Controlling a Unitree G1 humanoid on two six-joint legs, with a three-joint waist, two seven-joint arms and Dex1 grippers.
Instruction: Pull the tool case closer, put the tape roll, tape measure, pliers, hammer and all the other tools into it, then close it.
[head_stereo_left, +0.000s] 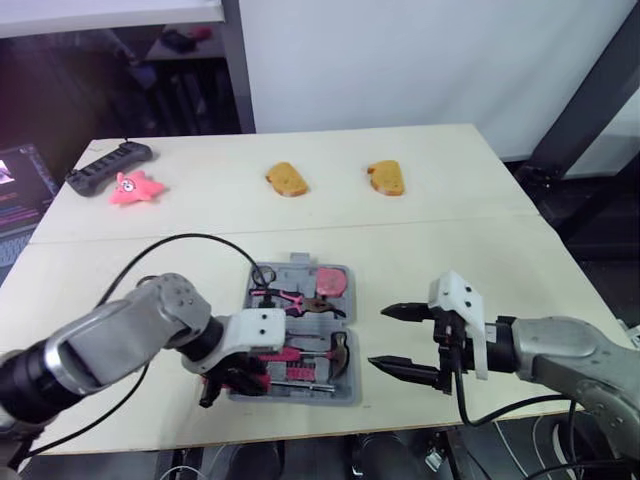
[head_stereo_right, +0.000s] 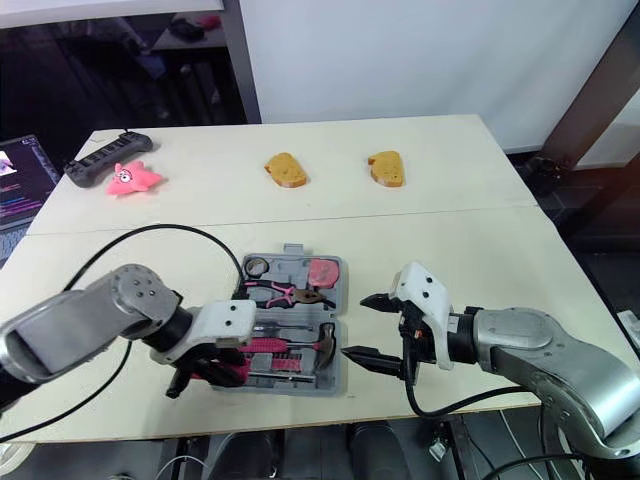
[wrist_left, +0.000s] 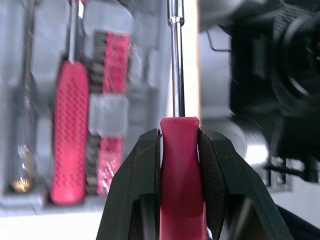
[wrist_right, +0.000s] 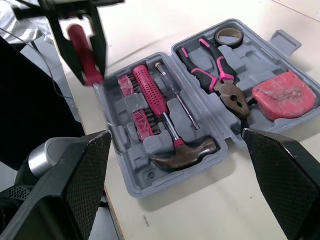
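Tool case (wrist_right: 260, 55) sat nearly filled: left gripper (wrist_left: 179, 135) clamped a screwdriver (wrist_right: 82, 47), likely needing its slot next, while right gripper (head_stereo_left: 380, 337) stood open.

Bright, even light on table (head_stereo_left: 450, 160) (left background dim).

The tool case (head_stereo_left: 310, 396) lies open at the middle of the table's (head_stereo_left: 450, 200) front edge.

- **Rear half, left to right:** tape roll (wrist_right: 229, 36), pliers (wrist_right: 220, 75), tape measure (wrist_right: 282, 95).
- **Front half:** the bit rack (wrist_right: 145, 122) lies along the front rim. The hammer (wrist_right: 185, 152) lies behind it, head to the right. The slim screwdriver (wrist_right: 177, 102) lies behind the hammer.

A second screwdriver (wrist_left: 177, 190) is clamped in the left gripper (wrist_left: 179, 145) over the case's front left corner. The right gripper (head_stereo_left: 380, 337) hangs over the table just right of the case, apart from it.

A controller (head_stereo_left: 108, 167) lies near the rear left corner, with a soft toy (head_stereo_left: 135, 187) just beside it on the right. Two bread pieces (head_stereo_left: 286, 180) (head_stereo_left: 386, 177) lie side by side toward the middle of the rear edge.
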